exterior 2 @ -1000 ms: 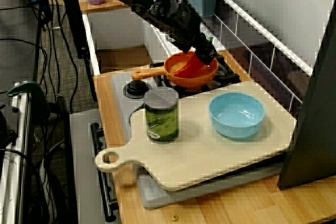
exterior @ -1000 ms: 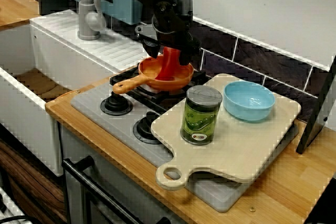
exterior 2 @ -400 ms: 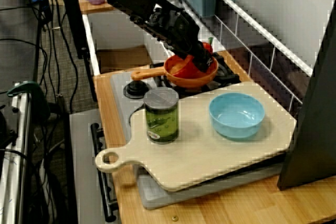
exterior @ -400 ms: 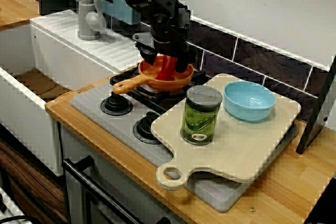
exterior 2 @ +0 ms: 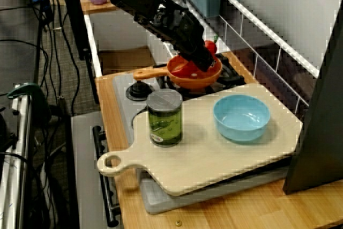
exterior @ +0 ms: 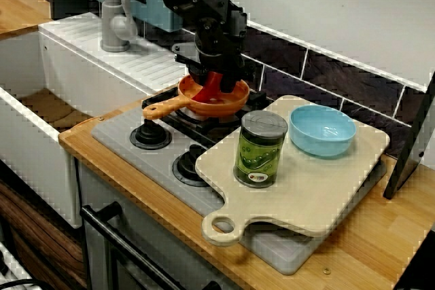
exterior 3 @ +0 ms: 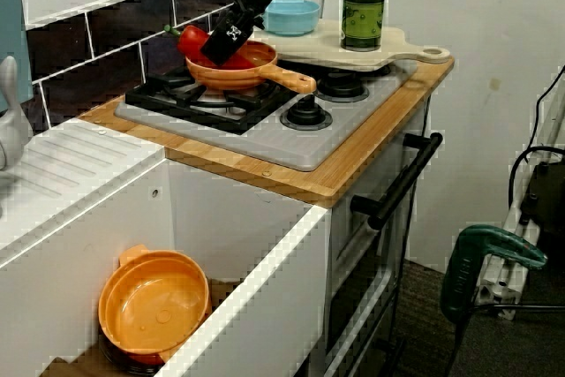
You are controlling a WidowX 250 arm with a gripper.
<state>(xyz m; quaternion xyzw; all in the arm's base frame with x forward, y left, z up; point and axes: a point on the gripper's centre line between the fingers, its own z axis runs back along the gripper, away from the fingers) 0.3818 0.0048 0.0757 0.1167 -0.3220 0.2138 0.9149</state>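
An orange frying pan (exterior: 234, 102) sits on the back burner of the hob, its handle (exterior: 162, 109) pointing left. My black gripper (exterior: 213, 81) reaches down into the pan and is shut on a red pepper (exterior: 210, 89). In the view from the sink side the red pepper (exterior 3: 196, 43) rests at the pan's (exterior 3: 256, 73) far rim, green stem toward the wall, with the gripper (exterior 3: 226, 40) on it. In the view along the counter the pepper (exterior 2: 210, 46) peeks out behind the gripper (exterior 2: 200, 60); the fingertips are hidden.
A green can (exterior: 259, 149) and a light blue bowl (exterior: 323, 131) stand on a wooden cutting board (exterior: 306, 191) right of the pan. Two hob knobs (exterior: 150, 134) lie in front. A faucet (exterior: 114, 13) and a sink holding an orange pot (exterior 3: 152, 305) are left.
The gripper has dropped lower and slightly left, carrying the pepper down into the pan. The pan has shifted a little left.
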